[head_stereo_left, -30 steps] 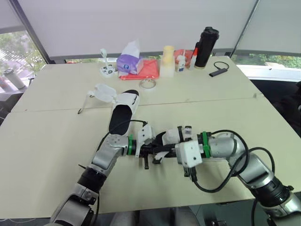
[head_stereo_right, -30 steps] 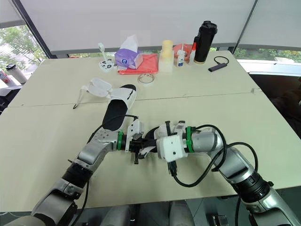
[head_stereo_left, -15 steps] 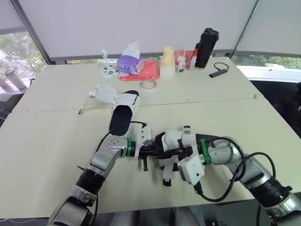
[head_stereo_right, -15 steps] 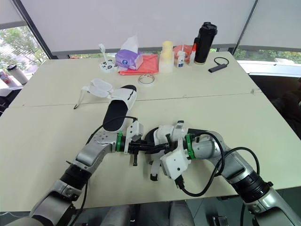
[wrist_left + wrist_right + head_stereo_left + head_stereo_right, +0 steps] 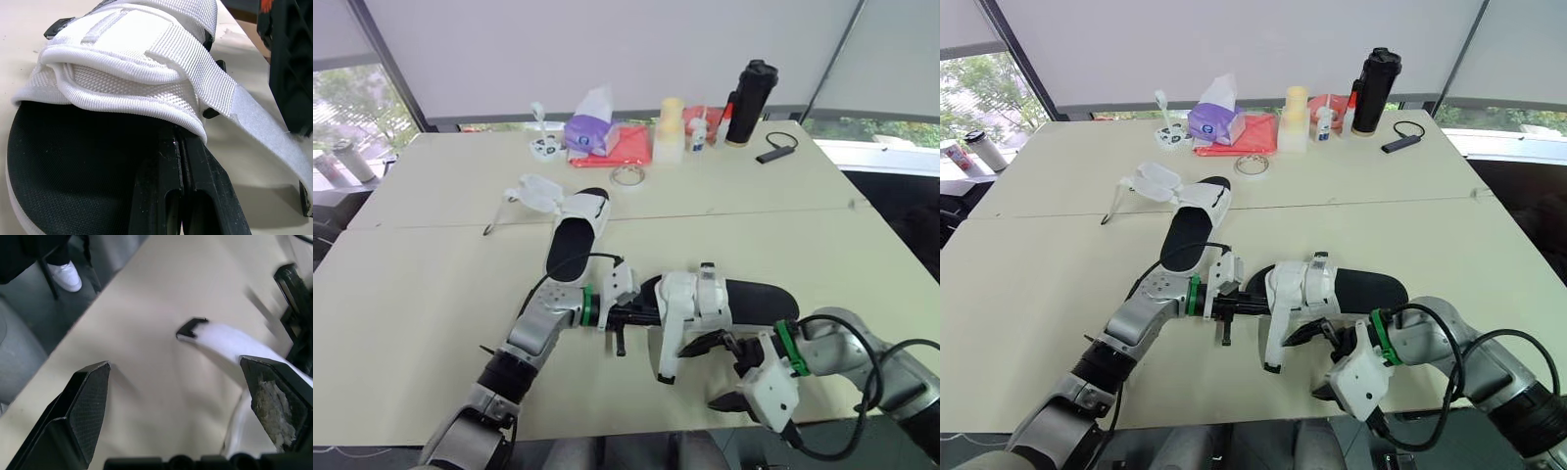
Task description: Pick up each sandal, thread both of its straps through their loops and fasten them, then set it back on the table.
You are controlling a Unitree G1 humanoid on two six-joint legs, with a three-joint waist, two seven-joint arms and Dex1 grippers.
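Wrist-close, the left gripper (image 5: pixel 177 141) is pressing its jaws together under the sandal (image 5: pixel 122 73) upper. The right gripper (image 5: pixel 176 374) is gaping wide. From the head, a loose strap (image 5: pixel 664 354) is trailing toward six o'clock.

We see that the right pincer (image 5: pixel 717 373) has left the near sandal (image 5: pixel 697 297) and drawn back toward the near edge of the table (image 5: pixel 411 294), its fingers now spread wide, clear of the shoe. The long white strap (image 5: pixel 664 354) now trails loose toward us, and the sandal's black heel end lies uncovered
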